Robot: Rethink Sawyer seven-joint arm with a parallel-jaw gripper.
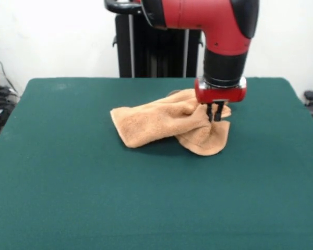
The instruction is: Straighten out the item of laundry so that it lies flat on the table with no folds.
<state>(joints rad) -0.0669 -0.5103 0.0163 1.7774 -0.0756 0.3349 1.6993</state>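
A soft, light, limp towel (161, 125) lies bunched on the table (94, 198), the tool (215, 113) pinched on a raised fold near its right side, a fair hold for pulling it flat.

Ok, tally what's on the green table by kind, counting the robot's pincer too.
Towel: 1
Pincer: 1
Total: 2, on the table.
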